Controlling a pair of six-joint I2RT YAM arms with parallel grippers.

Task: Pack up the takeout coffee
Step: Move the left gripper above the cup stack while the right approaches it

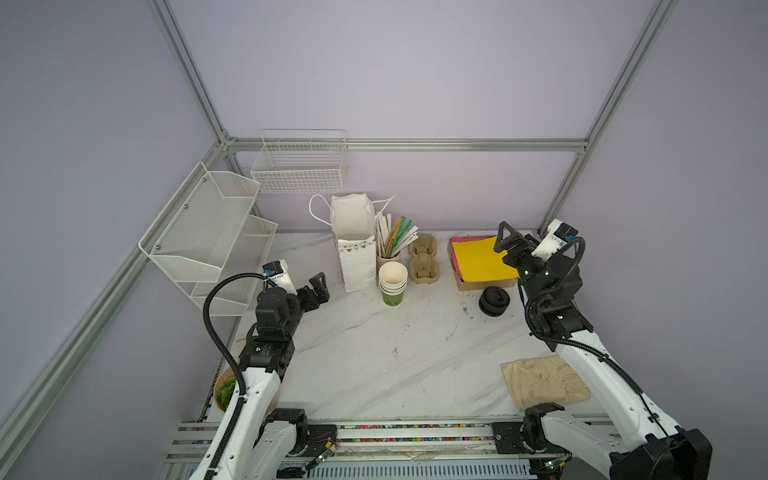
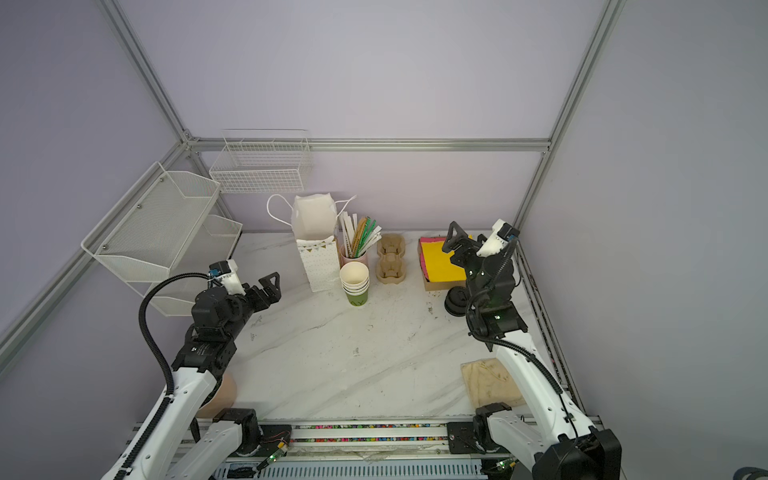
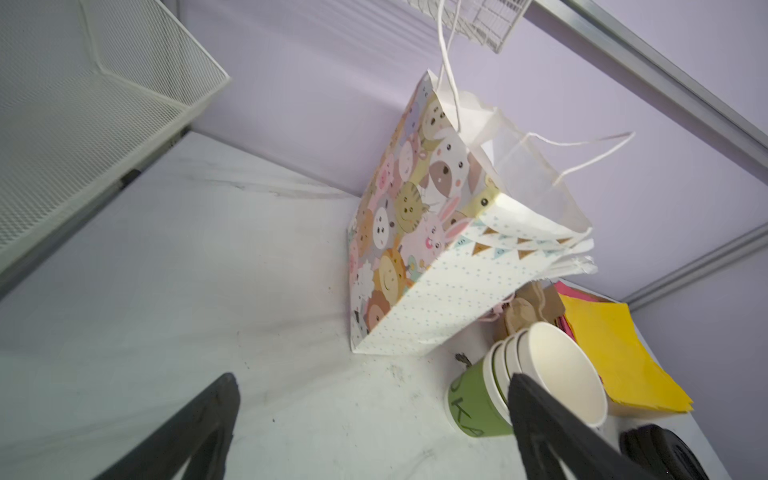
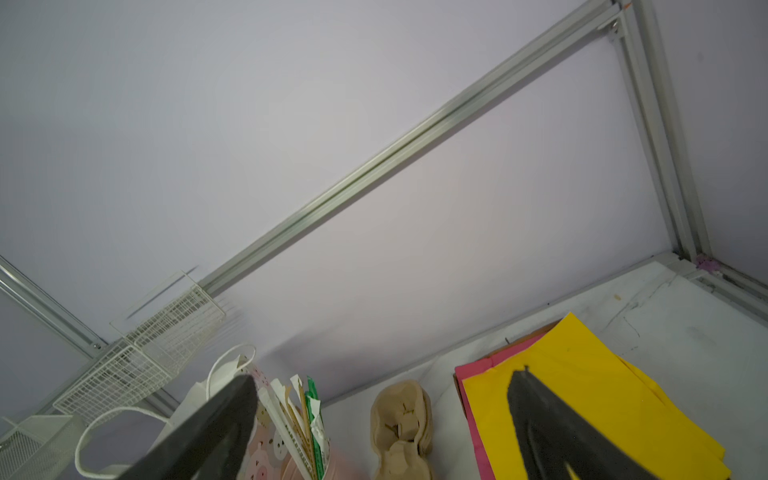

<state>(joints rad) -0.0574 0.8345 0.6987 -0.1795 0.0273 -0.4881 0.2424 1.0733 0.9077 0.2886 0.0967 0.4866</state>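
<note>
The left gripper point(image 1: 319, 289) hovers above the marble table point(image 1: 374, 353), left of the paper bag point(image 1: 353, 249); its 2 jaws stand wide apart with nothing between them, as the left wrist view confirms. The right gripper point(image 1: 515, 245) is raised over the cardboard box point(image 1: 469, 284) holding yellow and pink sheets point(image 1: 482, 259); its 2 jaws are likewise spread and empty in the right wrist view. A stack of black round lids is resting on the table just in front of the cardboard box and close beside the right arm. At the rear centre, the bag stands upright with its mouth open. Just right of it are the pink cup of straws point(image 1: 388, 257), the nested stack of green cups point(image 1: 392, 282) and the pulp cup carrier point(image 1: 423, 257). A beige cloth point(image 1: 540, 382) lies at the front right.
</note>
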